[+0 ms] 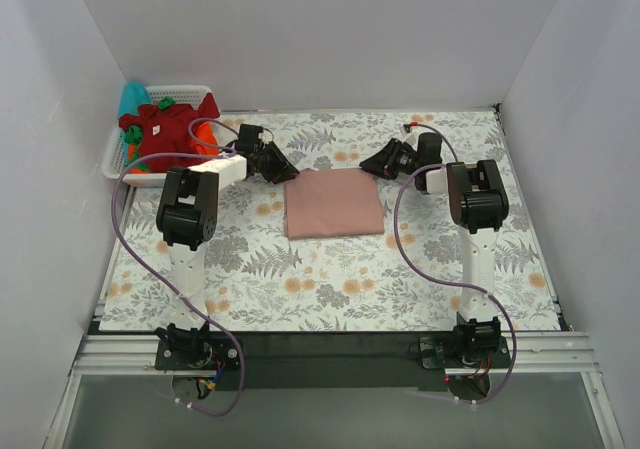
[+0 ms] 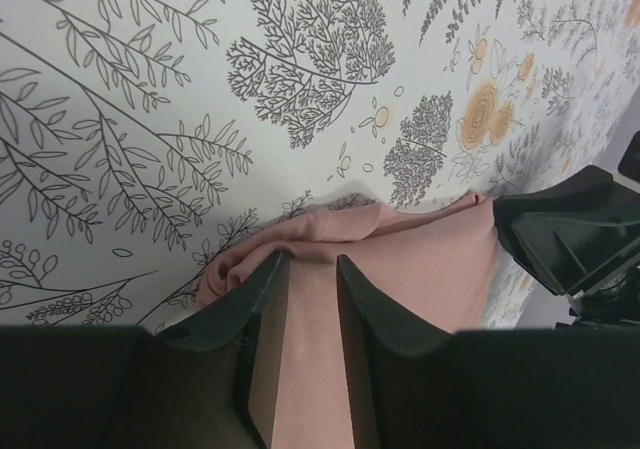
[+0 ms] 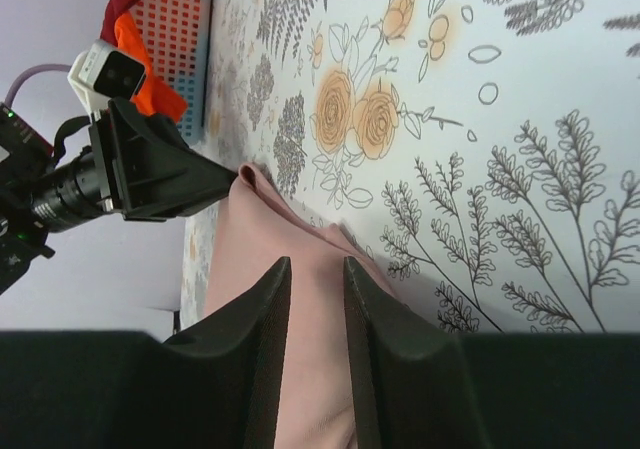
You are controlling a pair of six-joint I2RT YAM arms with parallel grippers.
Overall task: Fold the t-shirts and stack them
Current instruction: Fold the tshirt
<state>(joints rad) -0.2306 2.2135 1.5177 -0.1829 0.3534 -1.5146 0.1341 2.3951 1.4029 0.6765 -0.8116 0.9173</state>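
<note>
A dusty-pink t-shirt (image 1: 333, 204) lies folded into a flat rectangle in the middle of the floral cloth. My left gripper (image 1: 288, 174) is down at its far left corner and my right gripper (image 1: 368, 167) at its far right corner. In the left wrist view the gripper (image 2: 308, 259) has a narrow gap between its jaws, over the bunched pink edge (image 2: 400, 259). In the right wrist view the gripper (image 3: 317, 261) is also narrowly open over the pink cloth (image 3: 250, 239). Dark red (image 1: 160, 129), orange (image 1: 205, 141) and teal (image 1: 133, 97) shirts sit in the basket.
The white slatted basket (image 1: 112, 159) stands at the far left corner, against the left wall. White walls close in the left, back and right sides. The floral table cloth (image 1: 330, 279) covers the table in front of the pink shirt.
</note>
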